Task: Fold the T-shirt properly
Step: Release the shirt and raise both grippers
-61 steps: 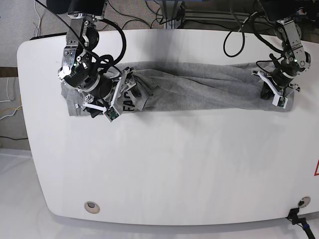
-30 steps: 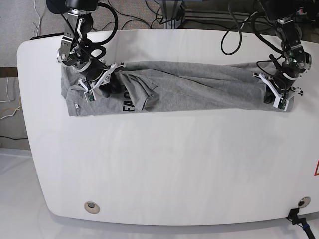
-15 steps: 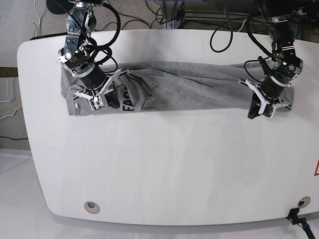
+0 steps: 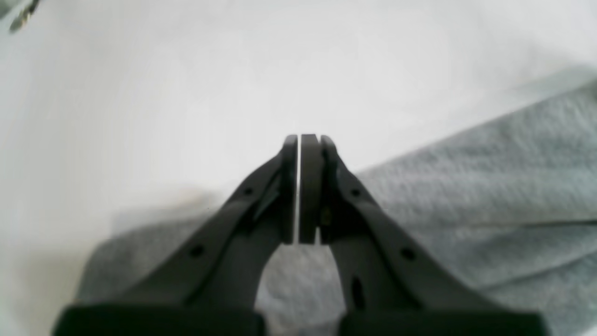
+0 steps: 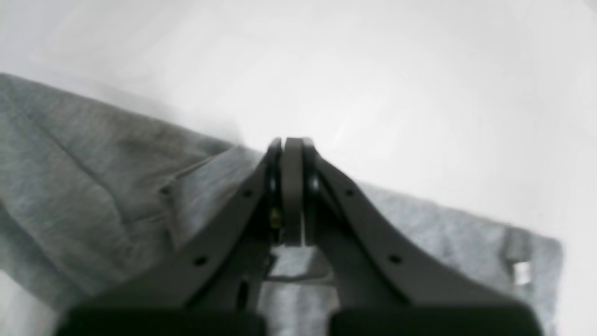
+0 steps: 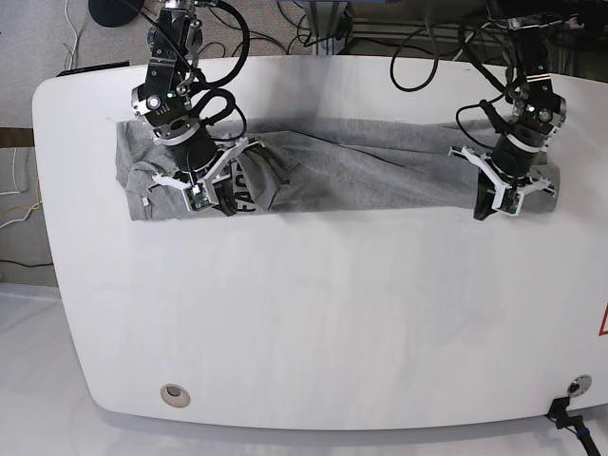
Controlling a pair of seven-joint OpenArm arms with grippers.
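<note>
T-shirt (image 6: 342, 171), one, claws two, closed

A broad white tabletop with rounded corners (image 6: 313, 323) fills the room's middle; black cables (image 6: 418, 38) trail across grey carpeted floor (image 6: 57, 38) behind it, evenly lit.

Bare table (image 6: 313, 313) in front of T-shirt (image 6: 380, 171); cables (image 6: 427, 43) behind.
</note>
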